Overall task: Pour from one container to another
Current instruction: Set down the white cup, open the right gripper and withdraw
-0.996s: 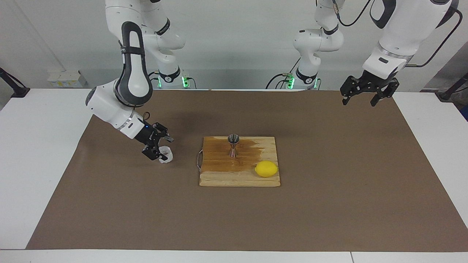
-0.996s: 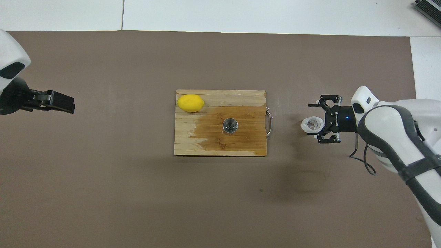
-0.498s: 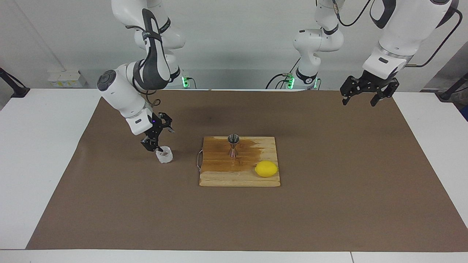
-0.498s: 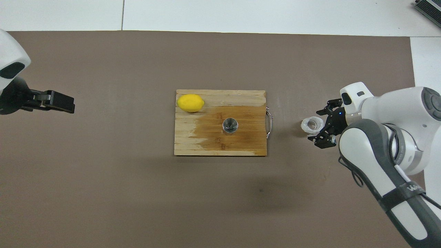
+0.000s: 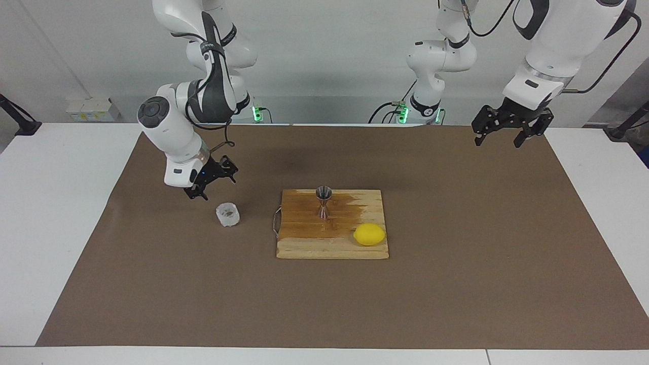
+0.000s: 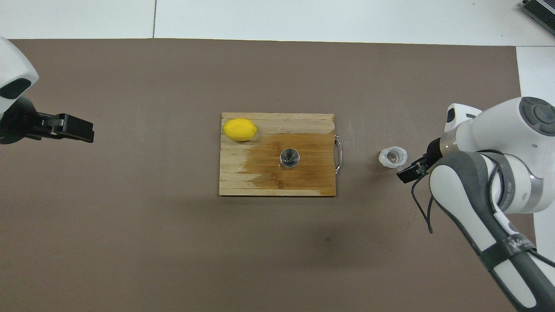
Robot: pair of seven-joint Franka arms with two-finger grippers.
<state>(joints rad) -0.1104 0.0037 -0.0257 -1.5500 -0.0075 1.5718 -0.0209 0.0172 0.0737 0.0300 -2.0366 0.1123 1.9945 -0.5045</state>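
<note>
Brown paper [image 5: 456,263] covers the middle of the white table [image 5: 56,213], and a wooden cutting board [image 5: 332,248] with a metal handle [image 5: 276,220] lies at its centre. A lemon [image 5: 369,234] sits on the board's corner toward the left arm's end, away from the robots. Nothing stands between the board and the crinkled whitish cup [image 5: 227,214], which rests upright on the paper beside the handle, toward the right arm's end.

Half a second ago the right gripper [image 5: 213,183] had a fingertip down at the cup's rim; now it has lifted clear and hangs above the paper just beside the cup, jaws apart and empty. The cup has not shifted. The left gripper [image 5: 509,133] waits over the paper's edge at its own end, jaws apart, unmoved.

From overhead the cup [image 6: 393,157] shows a pale clear bottom; whether anything is in it cannot be told. The steel jigger [image 5: 323,201] stands upright on the board's dark wet-looking patch [image 5: 304,223], its upper cone [image 6: 289,157] open to the overhead camera, contents unclear.
</note>
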